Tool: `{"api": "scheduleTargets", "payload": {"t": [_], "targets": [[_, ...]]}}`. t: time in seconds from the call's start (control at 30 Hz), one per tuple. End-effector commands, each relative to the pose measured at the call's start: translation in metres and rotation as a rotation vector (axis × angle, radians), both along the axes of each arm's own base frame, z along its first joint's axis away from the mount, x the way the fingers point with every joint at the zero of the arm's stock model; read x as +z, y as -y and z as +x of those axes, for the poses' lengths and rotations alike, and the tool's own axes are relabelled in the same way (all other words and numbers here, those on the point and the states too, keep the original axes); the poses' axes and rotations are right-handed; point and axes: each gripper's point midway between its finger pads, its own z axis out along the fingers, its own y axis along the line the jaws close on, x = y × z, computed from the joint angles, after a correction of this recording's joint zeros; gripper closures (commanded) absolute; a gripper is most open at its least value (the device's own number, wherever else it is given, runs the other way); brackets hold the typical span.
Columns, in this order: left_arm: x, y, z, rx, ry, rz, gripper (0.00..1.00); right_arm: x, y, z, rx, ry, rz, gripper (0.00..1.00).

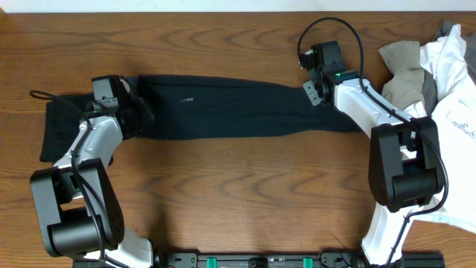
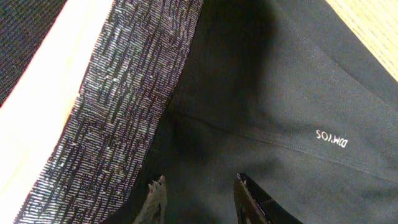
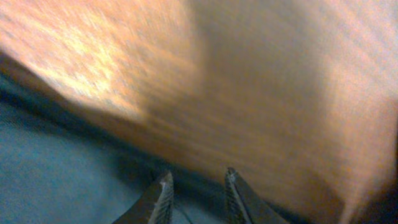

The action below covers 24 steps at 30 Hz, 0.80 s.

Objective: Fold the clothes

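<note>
Overhead, the long dark navy trousers [image 1: 238, 108] lie stretched flat across the far half of the table [image 1: 238, 201], with the waist at the left and the leg ends at the right. 1 black garment [image 1: 56, 126] lies at the far left by the waist end, and a white garment [image 1: 454, 97] and a khaki garment [image 1: 401, 67] are heaped at the right edge. The left pincer [image 2: 199, 202] is released, its tips parted just over the cloth beside the grey waistband [image 2: 118, 118], with nothing visibly pinched. The right pincer [image 3: 196, 196] is also released, at the trousers' edge near the leg ends, though that view is blurred. The fabric looks light, limp and rather slick, so it will likely sag and slide. The firmer waistband and the hems look the best holds. Bare table on the near side gives room for folding, while the heap crowds the right.
</note>
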Motion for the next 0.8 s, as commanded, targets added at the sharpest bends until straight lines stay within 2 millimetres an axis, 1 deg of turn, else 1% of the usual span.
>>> {"api": "scheduleTargets", "payload": {"t": [0.0, 0.07, 0.13, 0.2, 0.23, 0.27, 0.33, 0.37, 0.53, 0.67, 0.77], "targets": [[0.004, -0.002, 0.004, -0.007, 0.012, 0.012, 0.62, 0.007, 0.006, -0.002, -0.066, -0.001, 0.016, 0.76], [0.004, -0.002, 0.004, -0.007, 0.013, 0.013, 0.62, 0.009, 0.004, -0.008, -0.093, -0.014, 0.045, 0.75], [0.004, -0.002, 0.004, -0.006, 0.013, 0.012, 0.62, 0.015, -0.004, -0.015, -0.080, -0.035, 0.088, 0.75], [0.004, -0.002, 0.004, -0.007, 0.012, 0.012, 0.62, 0.020, -0.003, -0.023, -0.126, -0.051, 0.107, 0.76], [0.004, -0.002, 0.004, -0.007, 0.011, 0.012, 0.62, 0.021, 0.003, -0.027, -0.171, -0.057, 0.104, 0.77], [0.004, -0.001, 0.003, -0.007, 0.010, 0.012, 0.62, 0.022, 0.014, -0.031, -0.254, -0.058, 0.097, 0.80], [0.003, -0.001, 0.002, -0.007, 0.002, 0.010, 0.62, 0.020, 0.036, -0.039, -0.417, -0.064, 0.103, 0.77], [0.002, -0.001, 0.000, -0.007, -0.005, 0.009, 0.62, 0.017, 0.045, -0.044, -0.476, -0.082, 0.128, 0.73], [-0.001, 0.000, -0.006, -0.007, -0.033, 0.003, 0.62, 0.010, 0.068, -0.053, -0.549, -0.165, 0.253, 0.67], [-0.002, 0.001, -0.009, -0.007, -0.049, 0.000, 0.62, 0.006, 0.094, -0.063, -0.621, -0.208, 0.312, 0.68], [-0.003, 0.002, -0.012, -0.007, -0.059, -0.002, 0.62, 0.003, 0.105, -0.069, -0.642, -0.243, 0.359, 0.69]]}}
